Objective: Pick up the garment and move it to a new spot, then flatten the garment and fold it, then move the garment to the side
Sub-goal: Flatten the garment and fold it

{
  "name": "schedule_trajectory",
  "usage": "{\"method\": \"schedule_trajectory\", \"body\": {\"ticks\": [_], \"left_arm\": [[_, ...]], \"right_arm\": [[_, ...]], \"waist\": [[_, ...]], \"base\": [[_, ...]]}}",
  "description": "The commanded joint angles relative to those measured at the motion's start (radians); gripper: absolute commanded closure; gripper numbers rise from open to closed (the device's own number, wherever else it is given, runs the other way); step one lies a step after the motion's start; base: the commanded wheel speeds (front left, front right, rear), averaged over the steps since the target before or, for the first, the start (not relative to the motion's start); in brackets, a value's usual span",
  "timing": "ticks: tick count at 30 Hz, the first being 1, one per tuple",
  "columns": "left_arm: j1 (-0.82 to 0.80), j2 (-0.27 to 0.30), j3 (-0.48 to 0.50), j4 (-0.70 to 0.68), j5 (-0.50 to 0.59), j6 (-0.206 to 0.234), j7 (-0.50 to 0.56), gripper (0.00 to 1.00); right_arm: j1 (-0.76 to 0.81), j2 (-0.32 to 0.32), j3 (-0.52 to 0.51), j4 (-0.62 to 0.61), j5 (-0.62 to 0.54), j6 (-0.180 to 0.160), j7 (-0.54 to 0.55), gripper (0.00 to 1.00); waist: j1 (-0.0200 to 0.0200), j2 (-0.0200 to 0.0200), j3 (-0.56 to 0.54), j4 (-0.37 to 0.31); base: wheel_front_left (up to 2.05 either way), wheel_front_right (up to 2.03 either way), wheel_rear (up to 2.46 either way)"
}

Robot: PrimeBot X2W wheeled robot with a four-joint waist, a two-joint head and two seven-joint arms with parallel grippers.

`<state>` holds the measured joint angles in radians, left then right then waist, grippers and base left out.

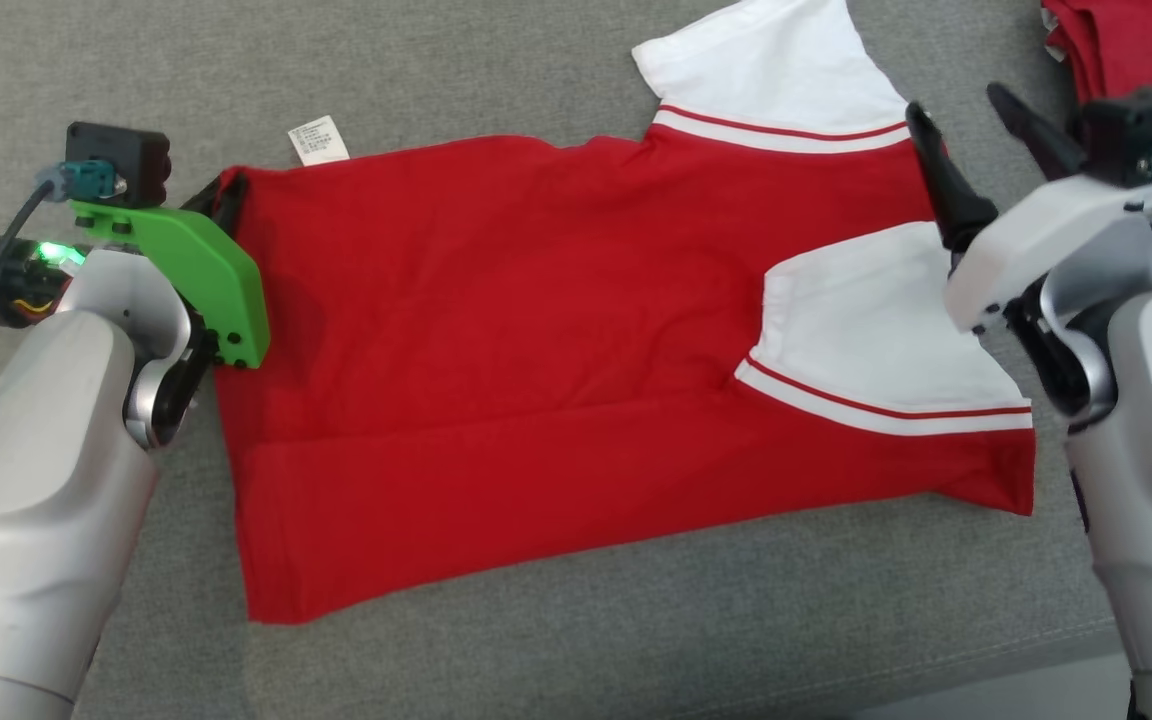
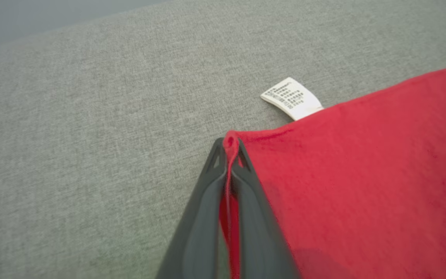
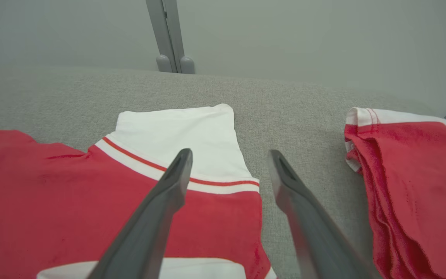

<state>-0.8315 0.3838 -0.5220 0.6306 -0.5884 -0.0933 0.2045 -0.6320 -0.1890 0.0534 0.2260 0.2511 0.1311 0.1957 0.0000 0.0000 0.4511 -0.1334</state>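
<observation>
One corner of the limp, light shirt (image 1: 536,330) is pinched by the left end effector (image 2: 230,145); the right end effector (image 3: 230,155) is held open, empty. Corners are judged the best holds.

Grey surface (image 1: 536,70): garment (image 1: 496,330), red pile (image 1: 1141,40)

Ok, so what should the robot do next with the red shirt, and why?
Probably lower the right gripper and close it on the corner of the red shirt by the white sleeve. The left gripper is shut on the hem corner, while the right one hangs open over the shirt's edge, so that end has no grip yet.
</observation>
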Motion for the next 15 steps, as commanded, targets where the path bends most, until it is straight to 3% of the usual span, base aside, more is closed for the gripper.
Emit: {"method": "schedule_trajectory", "body": {"ticks": [1, 15], "left_arm": [[-0.029, -0.007, -0.003, -0.013, 0.011, -0.004, -0.015, 1.00], [-0.061, -0.065, -0.046, -0.164, 0.019, -0.011, -0.075, 1.00]], "right_arm": [[-0.049, -0.013, 0.002, 0.030, -0.013, -0.001, 0.011, 0.00], [-0.418, -0.081, 0.009, 0.477, -0.077, -0.001, 0.092, 0.00]], "waist": [[0.0000, 0.0000, 0.006, 0.020], [0.0000, 0.0000, 0.081, 0.161]], "base": [[0.00, 0.00, 0.00], [0.00, 0.00, 0.00]]}}
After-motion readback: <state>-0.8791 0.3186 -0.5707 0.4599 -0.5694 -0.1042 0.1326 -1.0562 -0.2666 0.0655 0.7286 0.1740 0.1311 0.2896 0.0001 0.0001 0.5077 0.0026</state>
